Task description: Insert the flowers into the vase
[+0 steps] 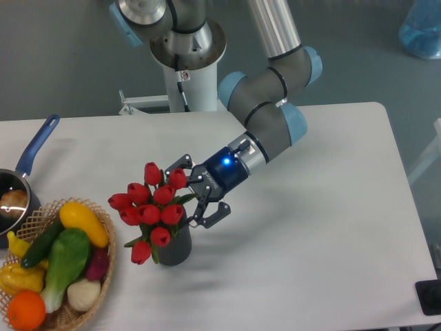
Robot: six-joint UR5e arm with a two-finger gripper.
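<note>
At the far left a blue-handled saucepan (24,181) and a wicker basket (103,270) of vegetables and fruit sit at about nine o'clock from the vase (175,247), leaving little room on that side. The flowers (151,207) stand with stems down in the vase, buds leaning toward ten o'clock, on the white surface (317,234). The pincer (198,197), spread wide and holding nothing, lies just beside the buds at about three o'clock from them; the arm reaches back toward one o'clock, where I judge the open surface allows a clean retreat
</note>
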